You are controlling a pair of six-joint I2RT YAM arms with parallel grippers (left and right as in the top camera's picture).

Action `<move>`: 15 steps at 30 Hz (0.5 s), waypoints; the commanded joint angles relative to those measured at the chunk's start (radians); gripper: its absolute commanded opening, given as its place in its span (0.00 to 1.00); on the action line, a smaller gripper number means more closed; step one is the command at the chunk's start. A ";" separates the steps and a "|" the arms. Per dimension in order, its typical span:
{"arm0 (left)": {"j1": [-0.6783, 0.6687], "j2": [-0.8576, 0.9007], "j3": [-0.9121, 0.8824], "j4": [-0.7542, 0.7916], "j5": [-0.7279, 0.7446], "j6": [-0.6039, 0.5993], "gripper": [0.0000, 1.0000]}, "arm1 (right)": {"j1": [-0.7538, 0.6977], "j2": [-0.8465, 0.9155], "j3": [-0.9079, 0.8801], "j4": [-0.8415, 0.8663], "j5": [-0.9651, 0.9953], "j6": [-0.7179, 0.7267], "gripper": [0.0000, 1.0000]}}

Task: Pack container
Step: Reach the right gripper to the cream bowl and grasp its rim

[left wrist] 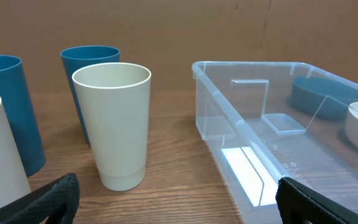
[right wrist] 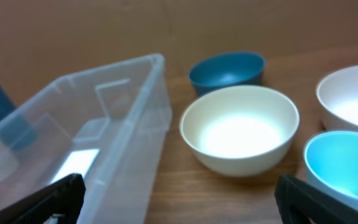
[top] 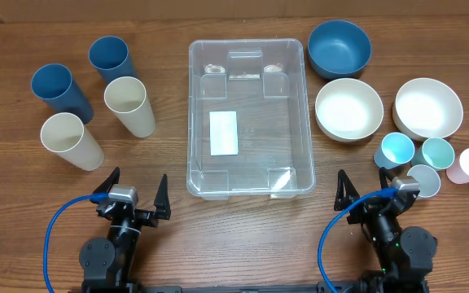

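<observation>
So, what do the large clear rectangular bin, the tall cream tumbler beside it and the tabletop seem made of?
Large clear rectangular bin: seemingly thin moulded plastic, glossy; things behind show through its walls, which catch glare.
Tall cream tumbler: probably matte plastic; opaque, even colour, soft sheen.
Tabletop: wood or wood-look laminate; grain lines visible, cannot tell which.

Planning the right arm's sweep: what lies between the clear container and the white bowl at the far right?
A cream bowl sits between the container and the white bowl, as the overhead view shows.
</observation>
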 commanded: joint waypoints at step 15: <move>0.005 -0.010 -0.003 0.000 -0.006 -0.010 1.00 | -0.002 0.958 1.175 -0.784 -0.156 -0.023 1.00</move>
